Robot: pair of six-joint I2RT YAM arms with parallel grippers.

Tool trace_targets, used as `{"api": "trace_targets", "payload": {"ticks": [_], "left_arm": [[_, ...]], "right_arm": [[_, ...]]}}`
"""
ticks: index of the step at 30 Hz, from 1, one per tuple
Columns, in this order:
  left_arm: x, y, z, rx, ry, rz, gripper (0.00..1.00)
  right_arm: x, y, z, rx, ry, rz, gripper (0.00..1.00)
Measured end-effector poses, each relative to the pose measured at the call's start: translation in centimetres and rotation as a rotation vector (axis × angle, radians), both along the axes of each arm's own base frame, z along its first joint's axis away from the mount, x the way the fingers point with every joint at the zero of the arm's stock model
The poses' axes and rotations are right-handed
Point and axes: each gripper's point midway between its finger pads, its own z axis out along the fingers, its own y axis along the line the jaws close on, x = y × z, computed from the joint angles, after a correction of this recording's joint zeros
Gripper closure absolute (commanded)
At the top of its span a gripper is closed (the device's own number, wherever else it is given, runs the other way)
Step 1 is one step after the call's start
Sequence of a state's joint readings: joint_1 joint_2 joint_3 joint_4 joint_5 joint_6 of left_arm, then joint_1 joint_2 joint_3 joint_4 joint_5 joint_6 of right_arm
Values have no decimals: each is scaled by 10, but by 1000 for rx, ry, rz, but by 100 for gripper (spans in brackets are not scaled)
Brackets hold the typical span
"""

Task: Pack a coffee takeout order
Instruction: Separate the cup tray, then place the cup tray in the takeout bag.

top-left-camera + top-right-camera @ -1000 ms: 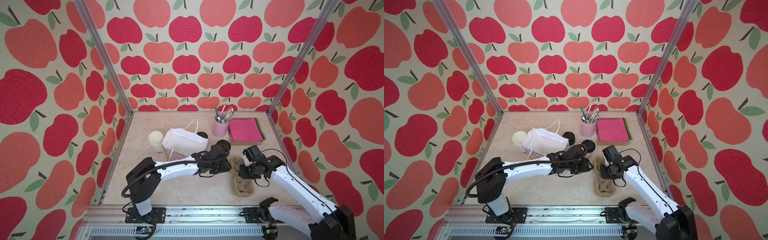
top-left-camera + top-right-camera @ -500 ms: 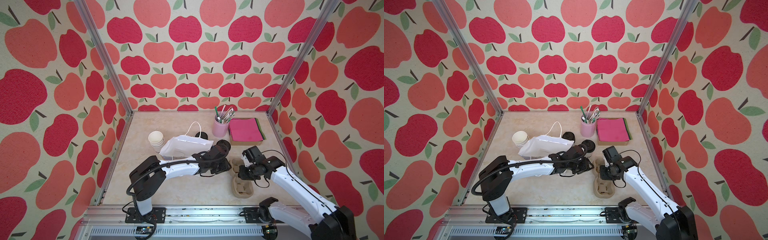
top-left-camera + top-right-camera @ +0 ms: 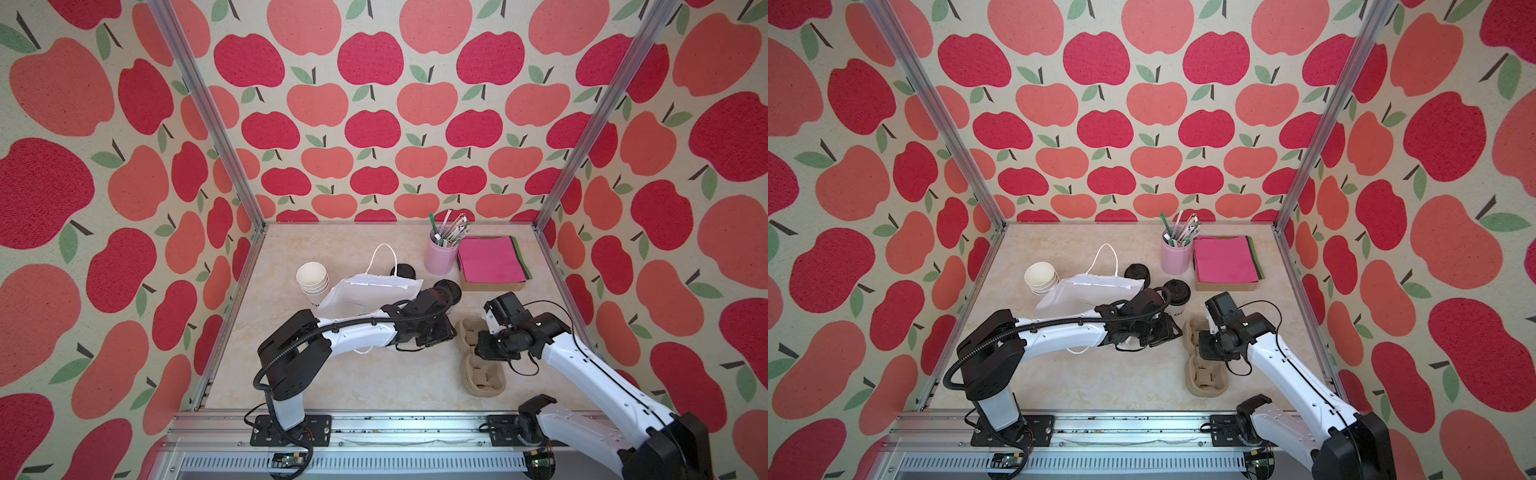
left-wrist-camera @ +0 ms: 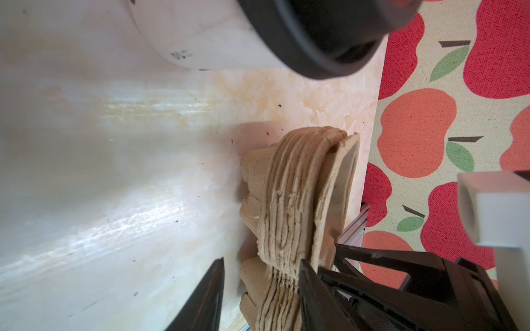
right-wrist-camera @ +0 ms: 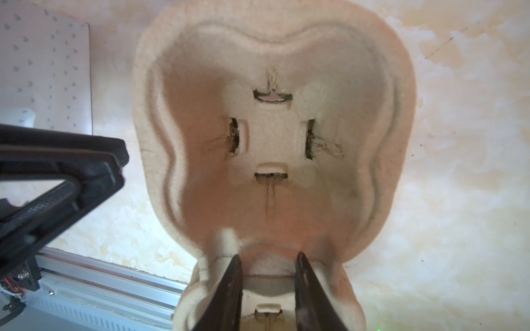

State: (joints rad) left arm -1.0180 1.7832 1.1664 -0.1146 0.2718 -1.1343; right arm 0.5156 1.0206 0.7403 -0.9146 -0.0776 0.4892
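The white cup with its black lid stands upright by the left wrist, close in the left wrist view. My left gripper is part open at the far end of the brown cup-carrier stack, one finger wedged under the raised top carrier. My right gripper is shut on that top carrier's middle ridge. A green straw stands in the pink holder. Magenta napkins lie in a cardboard tray at the back right.
A white paper bag stands open behind the left forearm, handle toward the back wall. Stacked lidless cups stand to its left, and a spare black lid lies behind it. The right wall post runs close to the carriers.
The paper bag has shifted but still stands open. My left jaws have narrowed beside the carrier stack. The right arm has stayed where it was.
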Motion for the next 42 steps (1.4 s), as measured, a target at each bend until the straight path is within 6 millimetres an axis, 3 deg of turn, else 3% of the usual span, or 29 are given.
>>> {"api": "trace_targets", "payload": {"ticks": [12,19,23,33,38,42], "left_arm": [[5,2,16,11,-11,-42,54],[4,6,16,24,4,-55,53],[7,3,27,20,-13,-67,50],[15,-4,108,-61,-125,-90,41],[19,1,169,-114,-237,-93,33],[18,18,225,-152,-366,-92,25]], "right_arm": [[7,10,24,62,-49,10,71],[5,10,26,64,-41,13,70],[6,11,36,70,-53,13,71],[15,13,98,139,-215,27,70],[19,15,124,164,-281,41,69],[22,17,139,181,-320,57,69]]}}
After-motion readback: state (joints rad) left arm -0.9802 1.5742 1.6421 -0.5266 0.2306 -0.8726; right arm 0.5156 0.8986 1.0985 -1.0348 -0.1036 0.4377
